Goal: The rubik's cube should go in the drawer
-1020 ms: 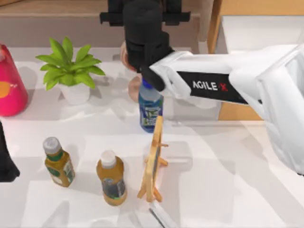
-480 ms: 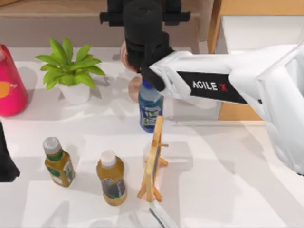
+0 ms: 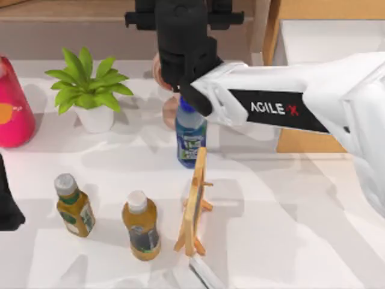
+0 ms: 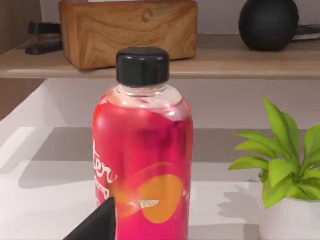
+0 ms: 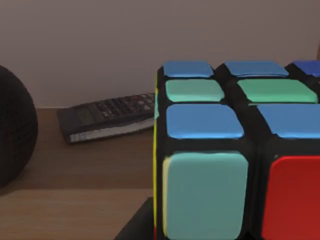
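Reaches to 12 o'clock with the right gripper (image 3: 183, 24), cube (image 5: 225, 150) close against it over the shelf; cannot tell either grip's state. Risks dropping the cube short of the drawer (image 3: 272, 36) at 2 o'clock if loosely held, or clipping the bottle (image 3: 191, 135) beneath. Leaves the left gripper (image 3: 7, 208) parked at 8 o'clock.

Four bottles (image 3: 191, 135) (one pink), one plant (image 3: 89, 90), one cube (image 5: 235, 150), one drawer (image 3: 325, 42).

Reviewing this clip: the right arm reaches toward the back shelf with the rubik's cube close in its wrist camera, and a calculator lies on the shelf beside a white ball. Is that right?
Not quite. In the right wrist view the ball is black, not white. The rest holds: the rubik's cube sits close to that camera, the calculator lies on the shelf beside the ball, and the top view shows the right arm reaching back.
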Action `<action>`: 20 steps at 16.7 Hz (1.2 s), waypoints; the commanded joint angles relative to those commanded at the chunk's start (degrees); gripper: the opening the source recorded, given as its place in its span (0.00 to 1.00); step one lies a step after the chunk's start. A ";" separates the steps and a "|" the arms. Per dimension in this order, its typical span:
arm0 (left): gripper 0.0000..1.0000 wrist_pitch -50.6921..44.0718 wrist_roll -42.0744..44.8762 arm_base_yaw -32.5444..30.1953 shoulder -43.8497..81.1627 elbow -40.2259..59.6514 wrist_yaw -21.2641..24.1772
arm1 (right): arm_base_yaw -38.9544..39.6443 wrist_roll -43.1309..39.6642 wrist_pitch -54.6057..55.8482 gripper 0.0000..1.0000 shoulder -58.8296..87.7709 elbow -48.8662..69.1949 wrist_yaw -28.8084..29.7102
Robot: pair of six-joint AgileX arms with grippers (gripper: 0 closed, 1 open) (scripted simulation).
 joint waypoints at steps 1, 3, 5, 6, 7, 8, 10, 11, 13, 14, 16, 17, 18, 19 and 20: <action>1.00 0.00 0.00 0.00 0.00 0.00 0.00 | 0.00 0.00 0.00 0.00 -0.01 -0.01 0.00; 1.00 0.00 0.00 0.00 0.00 0.00 0.00 | -0.31 0.09 0.00 0.00 0.23 0.24 -0.10; 1.00 0.00 0.00 0.00 0.00 0.00 0.00 | -0.40 0.21 -0.48 0.00 0.19 0.60 -0.39; 1.00 0.00 0.00 0.00 0.00 0.00 0.00 | -0.56 0.46 -1.46 0.00 0.11 1.32 -0.97; 1.00 0.00 0.00 0.00 0.00 0.00 0.00 | -0.81 0.89 -3.10 0.00 0.03 2.49 -1.95; 1.00 0.00 0.00 0.00 0.00 0.00 0.00 | -1.11 1.49 -5.40 0.00 -0.03 3.97 -3.32; 1.00 0.00 0.00 0.00 0.00 0.00 0.00 | -1.68 3.06 -11.45 0.00 -0.12 7.56 -6.80; 1.00 0.00 0.00 0.00 0.00 0.00 0.00 | -1.86 4.08 -15.45 0.00 -0.17 9.69 -9.01; 1.00 0.00 0.00 0.00 0.00 0.00 0.00 | -2.09 6.36 -24.82 0.00 -0.47 14.21 -13.97; 1.00 0.00 0.00 0.00 0.00 0.00 0.00 | -2.14 7.59 -30.25 0.00 -0.74 16.54 -16.70; 1.00 0.00 0.00 0.00 0.00 0.00 0.00 | -2.11 10.10 -41.99 0.00 -1.54 21.14 -22.44; 1.00 0.00 0.00 0.00 0.00 0.00 0.00 | -2.06 11.32 -47.85 0.00 -2.04 23.39 -25.36; 1.00 0.00 0.00 0.00 0.00 0.00 0.00 | -2.06 12.46 -53.55 0.00 -2.61 25.55 -28.24; 1.00 0.00 0.00 0.00 0.00 0.00 0.00 | -2.15 13.50 -59.10 0.00 -3.25 27.59 -31.03; 1.00 0.00 0.00 0.00 0.00 0.00 0.00 | -2.34 14.44 -64.56 0.00 -3.94 29.52 -33.70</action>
